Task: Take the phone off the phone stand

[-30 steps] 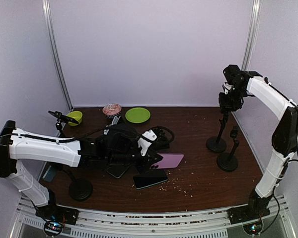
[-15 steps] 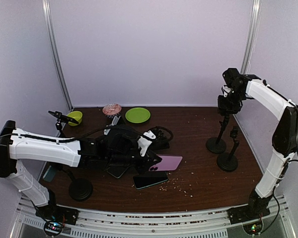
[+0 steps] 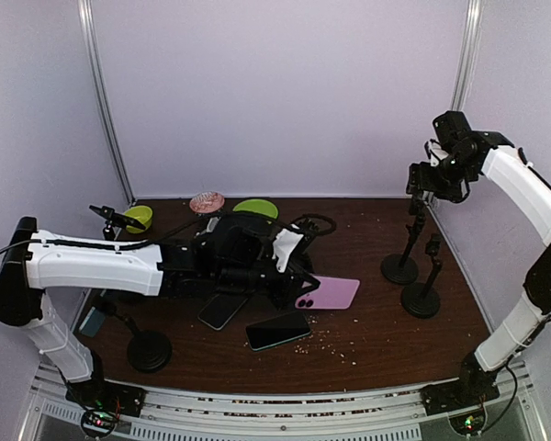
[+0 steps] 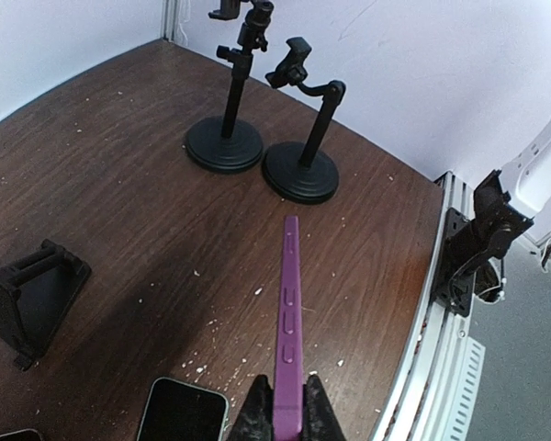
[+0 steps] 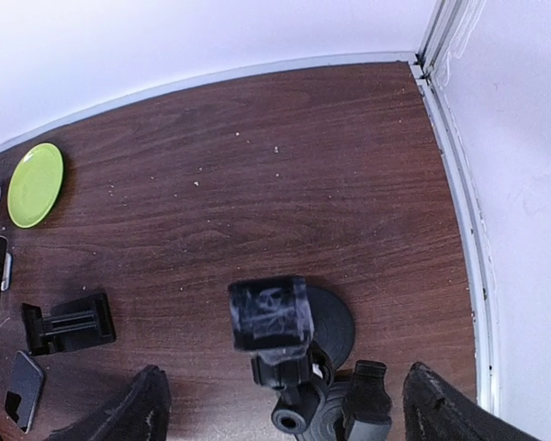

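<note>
Left gripper (image 4: 283, 412) pinched the purple phone (image 4: 289, 312) edge-on, long axis pointing straight ahead. Right gripper (image 5: 283, 406) hung spread above the phone stand (image 5: 271, 314)

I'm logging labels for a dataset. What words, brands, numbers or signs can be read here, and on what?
No text is readable in any view.
Purple phone: only its edge and back show, no brand legible.
Black phone: dark screen, blank.
Pole stand and bent-neck stand: no markings seen.
</note>
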Action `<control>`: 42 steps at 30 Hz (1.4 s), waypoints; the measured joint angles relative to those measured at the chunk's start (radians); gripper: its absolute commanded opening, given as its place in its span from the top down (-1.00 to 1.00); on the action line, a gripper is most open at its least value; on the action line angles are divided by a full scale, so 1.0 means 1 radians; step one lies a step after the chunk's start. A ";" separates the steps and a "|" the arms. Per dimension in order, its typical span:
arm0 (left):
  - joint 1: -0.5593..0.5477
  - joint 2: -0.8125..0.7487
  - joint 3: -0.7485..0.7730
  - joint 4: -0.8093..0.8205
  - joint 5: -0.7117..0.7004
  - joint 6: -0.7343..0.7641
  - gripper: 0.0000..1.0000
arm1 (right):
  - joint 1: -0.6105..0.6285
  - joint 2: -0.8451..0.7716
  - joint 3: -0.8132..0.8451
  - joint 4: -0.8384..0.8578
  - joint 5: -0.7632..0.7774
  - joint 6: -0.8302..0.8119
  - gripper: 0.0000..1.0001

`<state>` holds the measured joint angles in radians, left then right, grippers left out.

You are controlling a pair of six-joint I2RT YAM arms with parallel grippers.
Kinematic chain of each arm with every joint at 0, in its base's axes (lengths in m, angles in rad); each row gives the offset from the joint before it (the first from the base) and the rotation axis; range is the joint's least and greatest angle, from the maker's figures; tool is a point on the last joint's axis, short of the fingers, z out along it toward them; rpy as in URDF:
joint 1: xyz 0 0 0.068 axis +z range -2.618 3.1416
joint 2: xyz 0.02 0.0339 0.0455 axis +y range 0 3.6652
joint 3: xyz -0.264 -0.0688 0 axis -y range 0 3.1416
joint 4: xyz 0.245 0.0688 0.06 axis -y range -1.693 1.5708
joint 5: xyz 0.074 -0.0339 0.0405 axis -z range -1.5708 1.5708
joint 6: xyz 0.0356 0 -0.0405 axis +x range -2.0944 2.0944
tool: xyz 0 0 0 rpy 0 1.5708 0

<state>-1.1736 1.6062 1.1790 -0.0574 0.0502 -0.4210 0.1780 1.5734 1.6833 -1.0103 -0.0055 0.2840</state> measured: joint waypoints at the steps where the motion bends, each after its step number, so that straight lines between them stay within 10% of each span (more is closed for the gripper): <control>1: 0.002 0.011 0.019 -0.002 0.011 -0.010 1.00 | 0.000 -0.021 0.000 -0.001 -0.002 -0.001 -0.85; 20: 0.137 0.394 0.258 -0.037 0.108 -0.419 1.00 | 0.000 -0.551 -0.322 0.116 -0.247 0.032 -0.99; 42: 0.129 0.510 0.233 0.182 0.203 -0.811 0.94 | 0.000 -0.689 -0.544 0.197 -0.425 0.090 -0.99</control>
<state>-1.0443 2.1159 1.4120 0.1242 0.2531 -1.2316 0.1780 0.8841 1.1393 -0.8131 -0.4305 0.3737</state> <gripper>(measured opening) 0.074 0.995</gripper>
